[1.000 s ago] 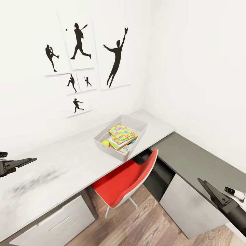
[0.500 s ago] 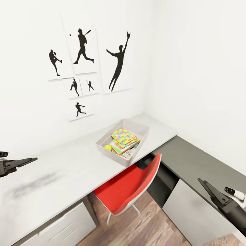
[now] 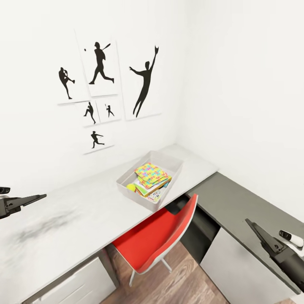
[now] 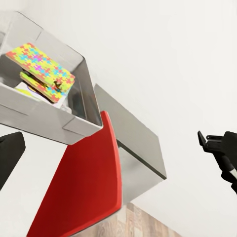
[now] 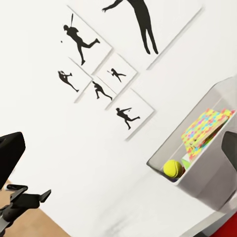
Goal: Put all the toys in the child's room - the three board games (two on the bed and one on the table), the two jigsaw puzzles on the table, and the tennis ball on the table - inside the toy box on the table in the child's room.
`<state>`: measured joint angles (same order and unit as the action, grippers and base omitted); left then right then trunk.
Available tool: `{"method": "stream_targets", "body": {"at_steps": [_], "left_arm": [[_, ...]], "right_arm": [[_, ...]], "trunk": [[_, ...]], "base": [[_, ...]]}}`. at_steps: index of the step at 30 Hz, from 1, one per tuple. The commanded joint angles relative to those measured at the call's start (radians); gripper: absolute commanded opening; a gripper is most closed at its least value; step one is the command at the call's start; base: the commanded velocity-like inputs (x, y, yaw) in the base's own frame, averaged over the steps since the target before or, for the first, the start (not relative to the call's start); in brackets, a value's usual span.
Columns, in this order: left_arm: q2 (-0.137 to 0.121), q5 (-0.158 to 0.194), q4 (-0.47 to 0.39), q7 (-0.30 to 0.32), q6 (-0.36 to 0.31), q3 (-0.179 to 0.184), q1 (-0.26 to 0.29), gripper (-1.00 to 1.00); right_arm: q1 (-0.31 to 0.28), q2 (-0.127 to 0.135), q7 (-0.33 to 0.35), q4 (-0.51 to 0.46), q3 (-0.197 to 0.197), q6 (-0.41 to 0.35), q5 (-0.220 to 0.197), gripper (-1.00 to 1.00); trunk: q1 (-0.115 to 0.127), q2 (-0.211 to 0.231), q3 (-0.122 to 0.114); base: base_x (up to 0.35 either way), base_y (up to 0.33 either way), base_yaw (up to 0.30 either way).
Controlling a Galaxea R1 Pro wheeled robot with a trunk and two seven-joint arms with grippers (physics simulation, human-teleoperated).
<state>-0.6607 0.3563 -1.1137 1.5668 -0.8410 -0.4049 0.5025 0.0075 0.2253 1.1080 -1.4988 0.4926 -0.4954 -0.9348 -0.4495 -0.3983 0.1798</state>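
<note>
Centrally in the head view, the toy box sits on the pale surface, holding the jigsaw puzzles, board games and tennis ball. Left fingers at left edge, right fingers lower right; whether either is released or clenched, I cannot tell

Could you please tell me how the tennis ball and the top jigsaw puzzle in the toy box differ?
The tennis ball is small, round and plain yellow-green; the jigsaw puzzle is a far wider flat square sheet patterned in yellow, cyan, pink and orange. The ball sits low in a corner of the toy box; the puzzle lies tilted on top of a stack. Both are inside the box.
</note>
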Motion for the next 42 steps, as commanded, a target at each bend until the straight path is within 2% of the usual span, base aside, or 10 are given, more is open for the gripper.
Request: {"method": "stream_targets", "body": {"at_steps": [1, 10, 16, 35, 42], "left_arm": [[0.000, 0.000, -0.001, 0.004, -0.011, 0.001, 0.001, 1.00], [0.001, 0.000, -0.016, 0.004, -0.010, 0.001, -0.002, 1.00], [0.001, -0.001, -0.018, 0.004, -0.010, 0.002, -0.002, 1.00], [0.000, 0.000, -0.020, 0.004, -0.010, 0.001, -0.002, 1.00], [0.001, 0.000, -0.021, 0.004, -0.009, 0.001, -0.002, 1.00]], "right_arm": [[0.000, 0.002, -0.002, 0.001, -0.001, -0.007, -0.007, 1.00], [0.000, 0.006, -0.007, 0.005, -0.003, -0.008, -0.009, 1.00], [0.000, 0.009, -0.007, 0.006, -0.003, -0.009, -0.009, 1.00], [0.000, 0.010, -0.007, 0.008, -0.003, -0.009, -0.009, 1.00], [0.000, 0.010, -0.006, 0.008, -0.003, -0.009, -0.010, 1.00]], "trunk": [[0.000, -0.002, 0.000], [0.000, -0.002, -0.010], [0.000, -0.002, -0.016], [0.000, -0.002, -0.038], [0.000, -0.002, -0.047]], "base": [[-0.038, -0.026, 0.000], [-0.011, -0.008, -0.007], [-0.047, 0.003, -0.160], [-0.274, 0.101, -0.218], [-0.118, 0.028, -0.219]]}}
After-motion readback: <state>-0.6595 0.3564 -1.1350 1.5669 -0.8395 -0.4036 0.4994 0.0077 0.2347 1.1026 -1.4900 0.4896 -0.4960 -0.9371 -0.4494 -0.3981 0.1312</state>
